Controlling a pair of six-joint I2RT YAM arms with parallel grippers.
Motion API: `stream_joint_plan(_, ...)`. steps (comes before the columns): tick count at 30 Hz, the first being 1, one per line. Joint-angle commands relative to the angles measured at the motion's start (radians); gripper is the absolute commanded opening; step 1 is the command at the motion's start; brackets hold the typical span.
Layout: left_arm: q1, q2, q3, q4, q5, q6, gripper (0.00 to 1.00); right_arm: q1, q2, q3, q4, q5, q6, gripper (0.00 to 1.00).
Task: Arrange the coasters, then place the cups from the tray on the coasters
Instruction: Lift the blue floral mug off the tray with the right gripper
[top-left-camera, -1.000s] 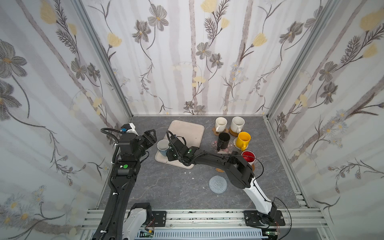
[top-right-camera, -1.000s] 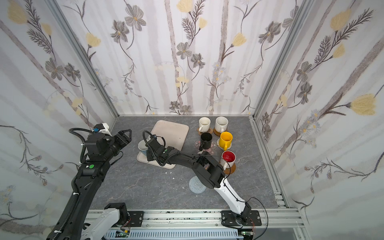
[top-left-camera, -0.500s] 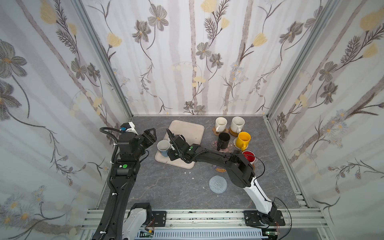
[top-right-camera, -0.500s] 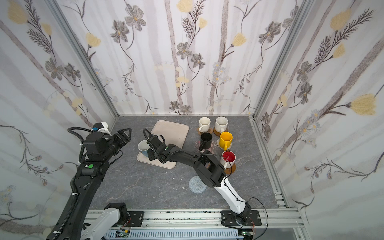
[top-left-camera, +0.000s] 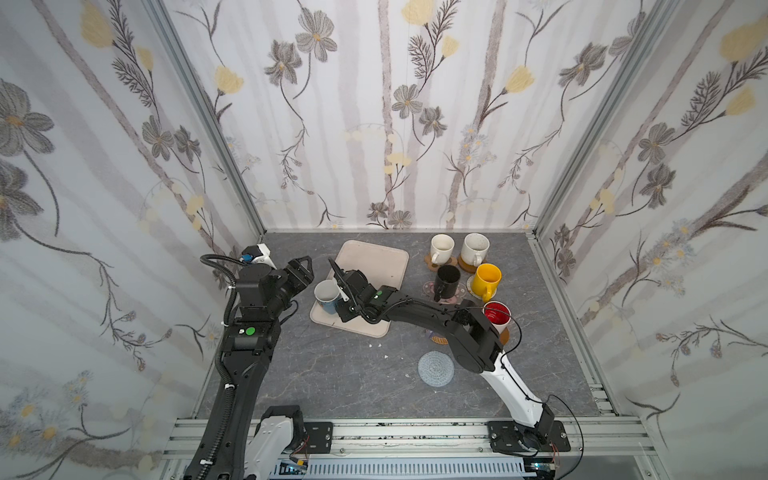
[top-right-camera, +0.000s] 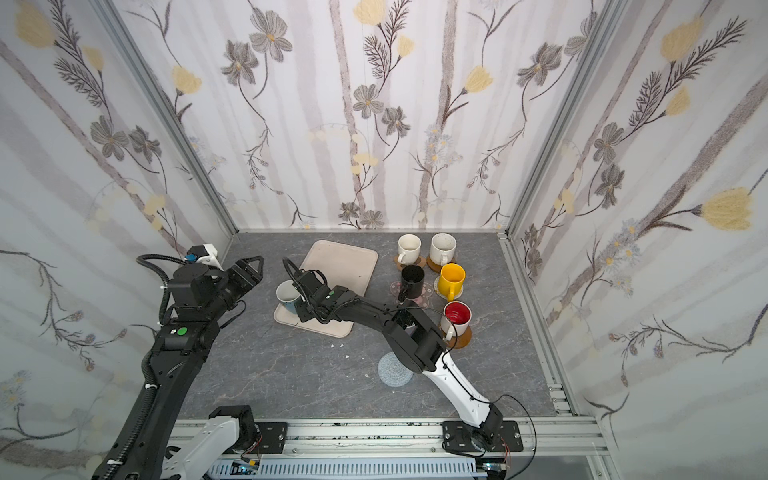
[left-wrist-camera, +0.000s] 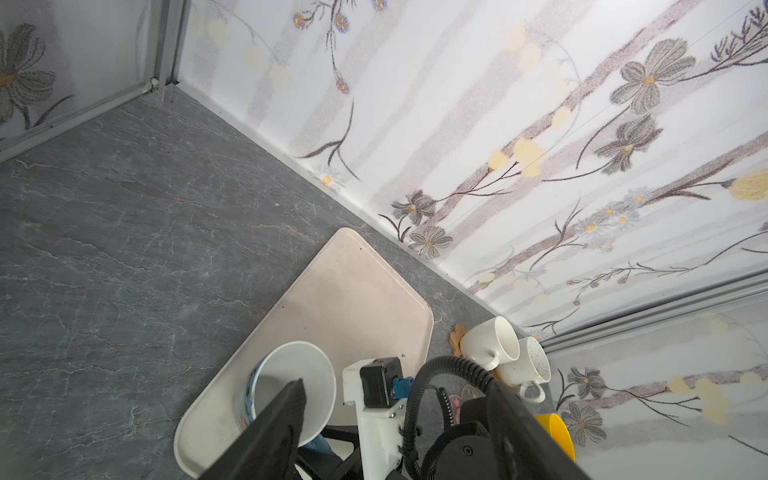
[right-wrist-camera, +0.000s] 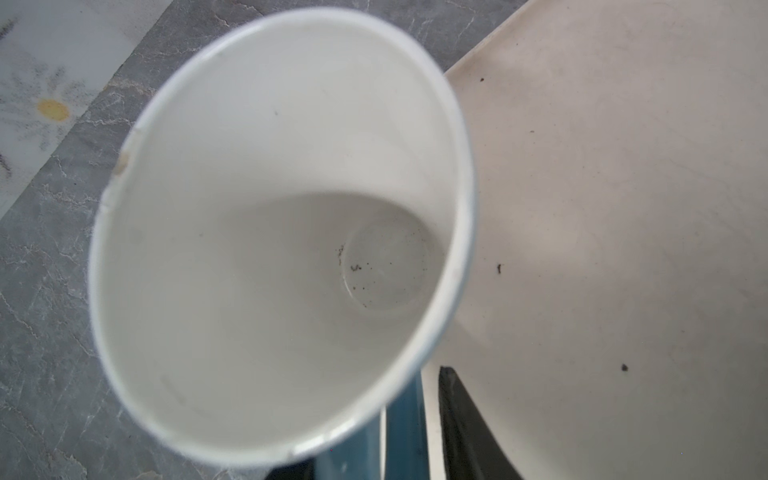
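At the near rail, your right arm climbs from its base, bends its elbow beside the grey-blue coaster (top-left-camera: 435, 368), and stretches low across to the near-left corner of the tray (top-left-camera: 374, 262). There the light blue cup (top-left-camera: 325, 292) stands upright, and your right gripper (top-left-camera: 341, 301) straddles its handle. Whether it's clamped, you can't tell. Just left of the cup, your left gripper (top-left-camera: 306, 272) hovers, fingers spread, holding nothing.
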Motion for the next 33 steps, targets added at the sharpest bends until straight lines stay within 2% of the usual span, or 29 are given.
stream_joint_plan(1,0.000,0.004,0.007,0.021,-0.005,-0.001,0.72,-0.002,0.012,0.017,-0.019,0.000,-0.028,0.35)
stream_joint_plan(20,-0.005,-0.027,-0.023,0.026,-0.020,0.004,0.74,0.000,-0.003,0.053,-0.059,0.011,-0.093,0.05)
stream_joint_plan(22,-0.005,-0.036,-0.020,0.026,-0.016,0.014,0.79,-0.001,-0.016,0.053,-0.061,0.020,-0.100,0.03)
stream_joint_plan(23,-0.005,-0.038,-0.018,0.026,-0.013,0.019,0.92,0.000,-0.023,0.053,-0.065,0.023,-0.104,0.02)
stream_joint_plan(24,-0.005,-0.038,-0.014,0.026,-0.009,0.026,1.00,-0.002,-0.032,0.053,-0.068,0.027,-0.108,0.01)
stream_joint_plan(33,-0.015,-0.010,0.020,0.026,0.011,0.032,1.00,0.000,-0.133,0.021,-0.107,0.046,-0.138,0.00)
